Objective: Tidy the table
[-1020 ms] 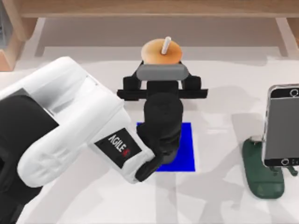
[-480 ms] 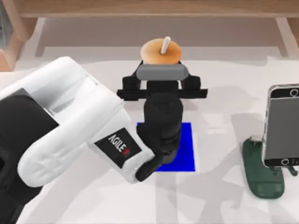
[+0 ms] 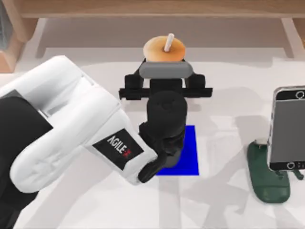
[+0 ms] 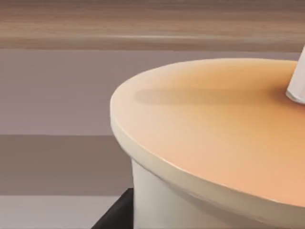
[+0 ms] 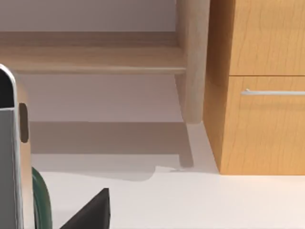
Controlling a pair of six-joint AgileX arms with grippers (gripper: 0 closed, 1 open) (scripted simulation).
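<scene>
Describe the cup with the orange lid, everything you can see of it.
The cup stands upright near the table's far edge, above the blue mat in the top view. It has a flat, round orange lid with a white straw poking up through it, tilted slightly. Below the lid the wall is off-white, smooth like plastic. The left gripper is right at it; it grips the cup.

A: What can't be made out here?

B: The left gripper (image 3: 164,64) has its fingers buried under its own grey housing, so the grip on the cup (image 3: 164,49) is hidden from above. In the left wrist view the cup (image 4: 214,143) runs off the frame, and so does its straw (image 4: 298,81).

A: Anything else?

B: The blue mat (image 3: 188,152) is half covered by the arm. The phone (image 3: 287,129) is cut by the right edge and hides part of its green stand (image 3: 264,179)
</scene>
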